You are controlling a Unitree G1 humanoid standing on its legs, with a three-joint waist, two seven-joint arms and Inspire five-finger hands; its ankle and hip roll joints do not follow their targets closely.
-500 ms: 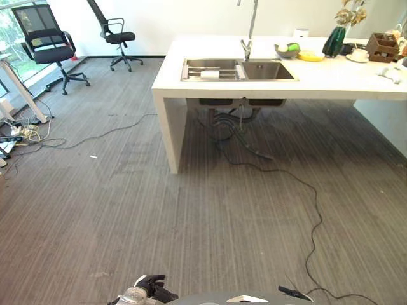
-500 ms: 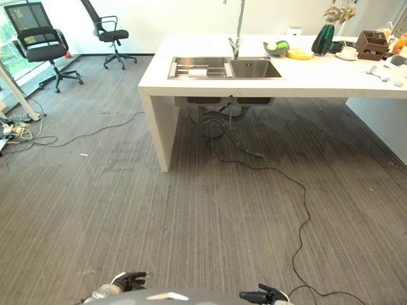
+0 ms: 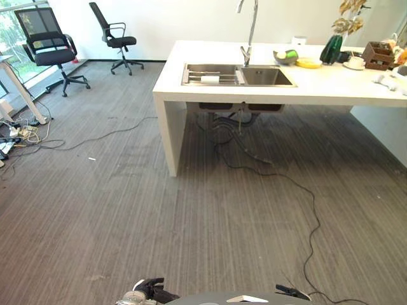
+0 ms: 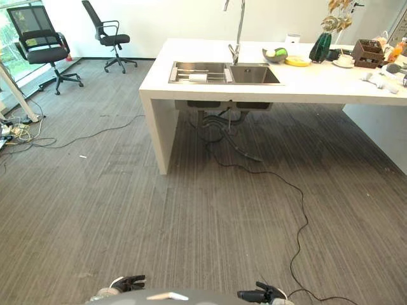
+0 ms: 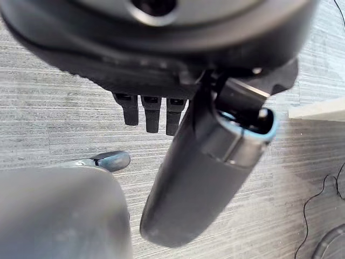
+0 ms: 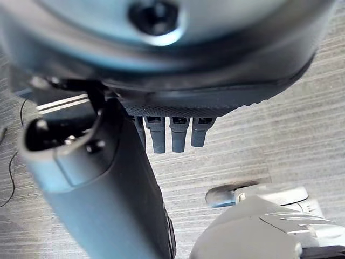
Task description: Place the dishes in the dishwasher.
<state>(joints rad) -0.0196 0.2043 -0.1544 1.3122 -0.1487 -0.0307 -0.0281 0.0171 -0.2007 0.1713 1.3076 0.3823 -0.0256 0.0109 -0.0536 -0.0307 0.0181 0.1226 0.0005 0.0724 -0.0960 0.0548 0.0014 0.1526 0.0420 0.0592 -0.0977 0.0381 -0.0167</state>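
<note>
A wide white slab-like surface (image 3: 210, 92) with a smooth matt top and a solid panel leg is seen across a floor of grey, finely ribbed carpet (image 3: 127, 210). Set into the surface is a rectangular brushed stainless-steel double sink (image 3: 236, 74), and a tall, slender chrome tap (image 3: 249, 32) rises just behind it. In the left basin a metal bar rack is laid, with a small white object on it whose kind cannot be told.

The dishes are on the surface to the right of the sink, well apart from the robot: a rounded grey bowl (image 3: 286, 56) holding green and pale contents, a flat yellow plate (image 3: 309, 63) just beside it, and a white cup on a white saucer (image 3: 357, 62) further right. Between the plate and the cup stands a dark green glossy glass vase (image 3: 332, 47) with dried golden stems, and a brown wooden compartment box (image 3: 380, 54) is at the right edge.

Two black mesh-backed office chairs (image 3: 46, 46) on star-shaped wheeled bases are placed at the far left near a window, and a thin black cable (image 3: 299, 190) trails in curves over the carpet from under the sink.

The left robot hand (image 5: 151, 110) is seen in its wrist view hanging above the carpet, its dark, blocky fingers straight and relaxed, nothing held. The right robot hand (image 6: 172, 132) hangs likewise, fingers extended and empty, the thick smooth thumb standing out beside them.
</note>
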